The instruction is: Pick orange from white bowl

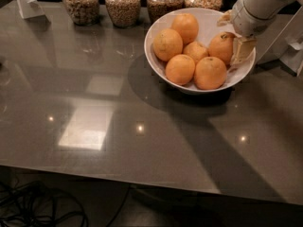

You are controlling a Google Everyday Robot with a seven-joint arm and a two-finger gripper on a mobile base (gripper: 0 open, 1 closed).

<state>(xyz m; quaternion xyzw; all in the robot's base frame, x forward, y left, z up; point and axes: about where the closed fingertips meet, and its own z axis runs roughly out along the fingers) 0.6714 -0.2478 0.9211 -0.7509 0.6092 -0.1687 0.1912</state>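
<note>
The white bowl (156,63) stands on the table at the back right and holds several oranges. The orange (220,48) with a dark stem spot at its top lies at the bowl's right side. My gripper (233,34) reaches in from the upper right and is open around this orange. One fingertip (242,48) is beside its right side and the other (225,19) sits behind its top. The orange still rests among the others in the bowl.
Several glass jars of grain (122,4) line the table's back edge behind the bowl. A white stand (27,3) is at the back left and a white frame (291,44) at the right. The dark table (118,126) stretches left and forward. Cables (38,209) lie on the floor.
</note>
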